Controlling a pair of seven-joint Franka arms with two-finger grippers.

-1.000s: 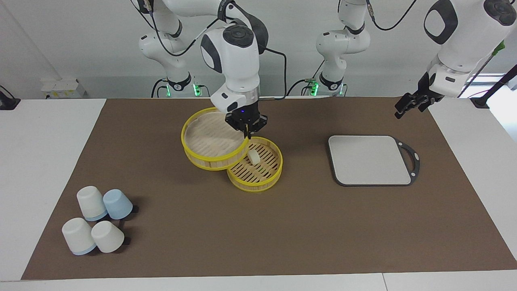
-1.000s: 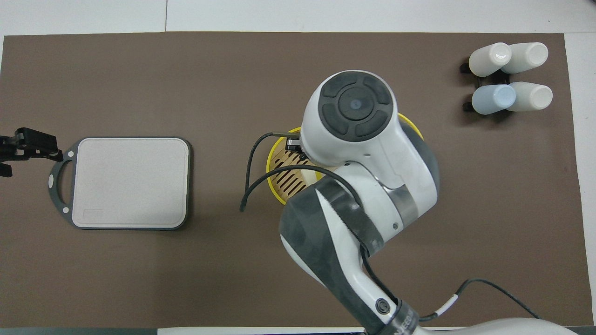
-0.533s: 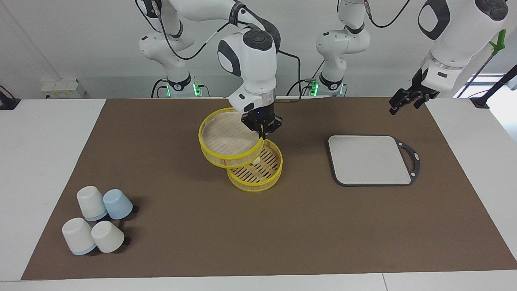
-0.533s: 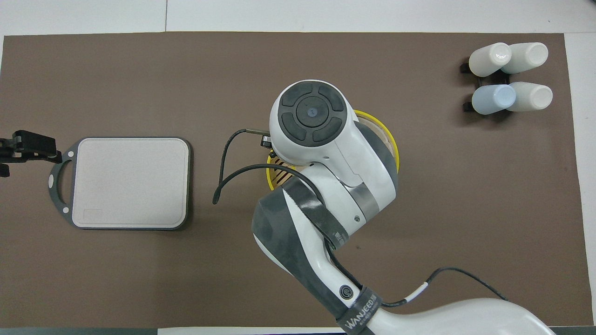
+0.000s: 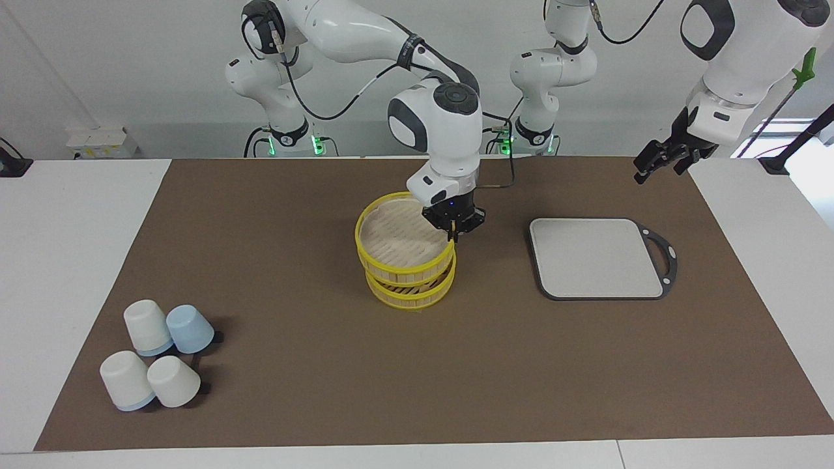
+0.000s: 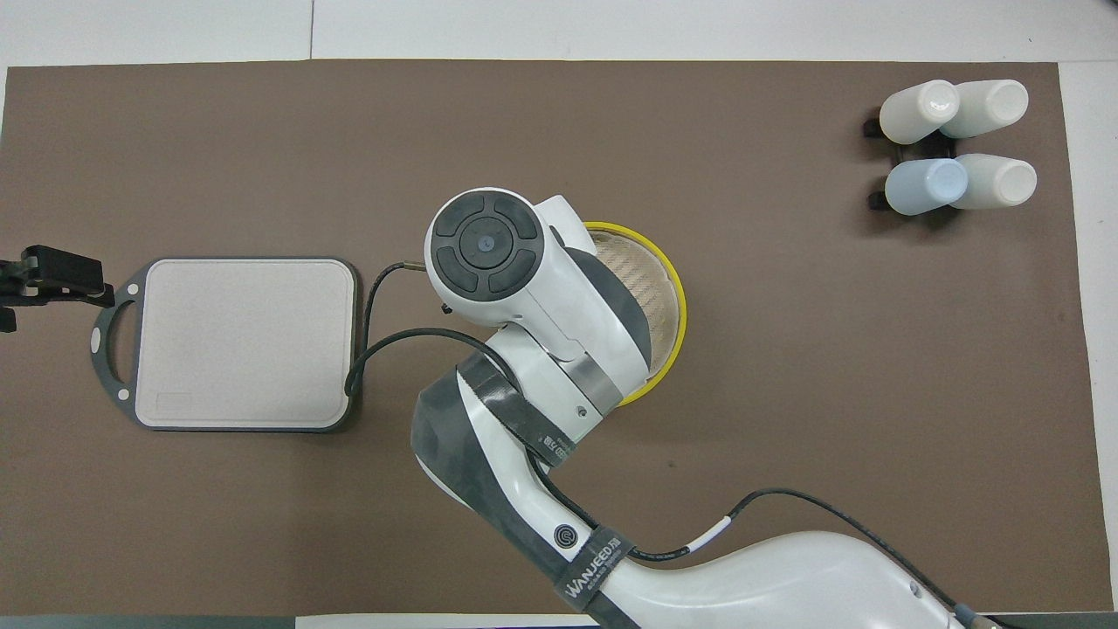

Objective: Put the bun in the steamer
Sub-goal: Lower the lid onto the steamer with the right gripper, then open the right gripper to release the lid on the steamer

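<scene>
The steamer is a yellow-rimmed slatted basket and its woven lid in the middle of the mat. The lid is over the basket, nearly lined up with it. I cannot tell whether it rests on it. My right gripper (image 5: 451,236) is shut on the lid's rim, at the side toward the left arm's end. In the overhead view the right arm hides that gripper and most of the steamer (image 6: 657,281). The bun is hidden under the lid. My left gripper (image 5: 658,163) waits open and empty in the air at the left arm's end (image 6: 44,279).
A grey square board (image 5: 596,257) with a dark handle lies beside the steamer toward the left arm's end (image 6: 244,341). Several upturned cups (image 5: 156,355) stand at the right arm's end, farther from the robots (image 6: 956,144).
My right gripper has carried the lid toward the left arm's end, from beside the basket to over it. The bun, seen earlier in the basket, is now covered.
</scene>
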